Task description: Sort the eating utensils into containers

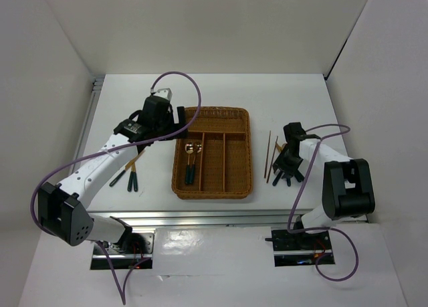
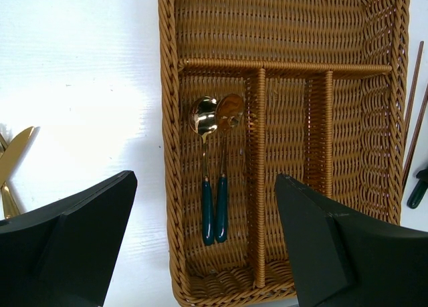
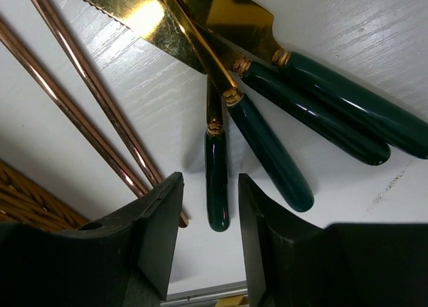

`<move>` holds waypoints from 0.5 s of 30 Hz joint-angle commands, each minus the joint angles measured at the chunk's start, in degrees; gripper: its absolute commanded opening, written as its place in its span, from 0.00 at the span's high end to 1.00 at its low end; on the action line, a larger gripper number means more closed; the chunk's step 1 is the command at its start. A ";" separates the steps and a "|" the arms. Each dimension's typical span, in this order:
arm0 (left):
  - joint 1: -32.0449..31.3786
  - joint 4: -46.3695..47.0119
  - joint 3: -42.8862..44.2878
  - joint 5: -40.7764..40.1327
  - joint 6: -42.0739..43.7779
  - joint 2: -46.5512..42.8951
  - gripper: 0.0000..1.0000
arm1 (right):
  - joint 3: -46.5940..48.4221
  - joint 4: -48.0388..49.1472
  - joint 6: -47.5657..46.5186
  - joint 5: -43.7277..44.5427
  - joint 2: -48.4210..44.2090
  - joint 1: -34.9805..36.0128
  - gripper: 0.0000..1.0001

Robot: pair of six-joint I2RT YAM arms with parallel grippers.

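Barely begun — two spoons (image 2: pixel 214 173) in tray (image 2: pixel 170 120); knives (image 3: pixel 140 16), chopsticks (image 3: pixel 91 79) loose on surface (image 2: pixel 80 86). Left claw (image 2: pixel 204 180) agape, right claw (image 3: pixel 209 186) slightly apart.

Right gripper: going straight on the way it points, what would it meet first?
Probably the lowest dark teal handle, which lies in line with the gap between the fingers of the open right gripper, then the white table beneath. How far the fingers are above it is unclear.
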 commanded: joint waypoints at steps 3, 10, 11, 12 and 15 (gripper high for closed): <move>0.27 1.19 -0.34 -0.15 0.20 0.12 0.00 | -0.33 1.46 0.90 1.26 0.47 -0.03 0.56; 0.80 1.19 -0.34 -0.15 0.20 0.65 0.00 | -0.33 1.46 0.90 1.26 3.10 -0.03 0.73; 0.80 1.19 -0.34 -0.15 0.20 0.65 0.00 | -0.33 1.46 0.90 1.26 3.71 -0.03 0.75; 0.80 1.19 -0.34 -0.15 0.20 0.65 0.00 | 0.19 1.46 0.90 1.26 3.72 -0.03 0.77; 0.80 1.19 -0.34 -0.15 0.20 0.65 0.00 | 0.90 0.85 0.37 1.78 4.25 -0.03 0.84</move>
